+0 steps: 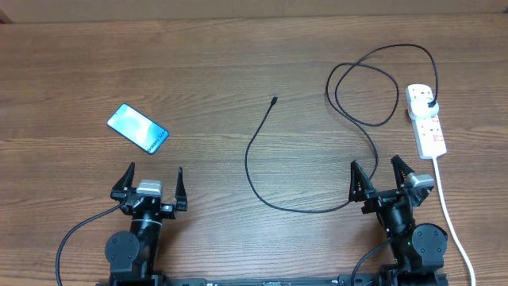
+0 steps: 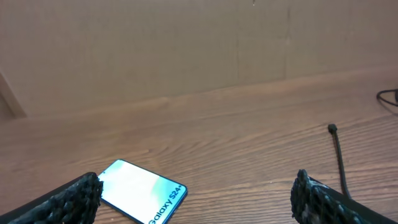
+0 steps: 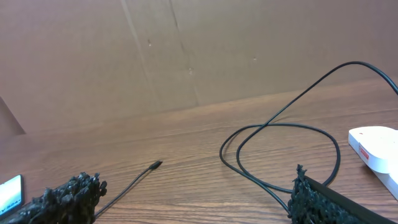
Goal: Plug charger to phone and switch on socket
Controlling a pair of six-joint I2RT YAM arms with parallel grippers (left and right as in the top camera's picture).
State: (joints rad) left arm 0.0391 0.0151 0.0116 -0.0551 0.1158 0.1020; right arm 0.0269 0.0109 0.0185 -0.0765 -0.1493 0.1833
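Note:
The phone (image 1: 138,129) lies screen up at the left of the table, its light blue screen lit; it also shows in the left wrist view (image 2: 142,200). The black charger cable (image 1: 252,151) curves across the middle, its connector tip (image 1: 274,101) free on the wood, also seen in the left wrist view (image 2: 333,129) and the right wrist view (image 3: 155,165). Its black plug (image 1: 431,105) sits in the white socket strip (image 1: 427,121) at the right. My left gripper (image 1: 154,173) is open and empty, below the phone. My right gripper (image 1: 375,168) is open and empty, left of the strip.
The strip's white cord (image 1: 448,214) runs down the right edge past my right arm. Cable loops (image 1: 363,91) lie left of the strip and show in the right wrist view (image 3: 280,155). A brown cardboard wall (image 3: 186,50) stands behind the table.

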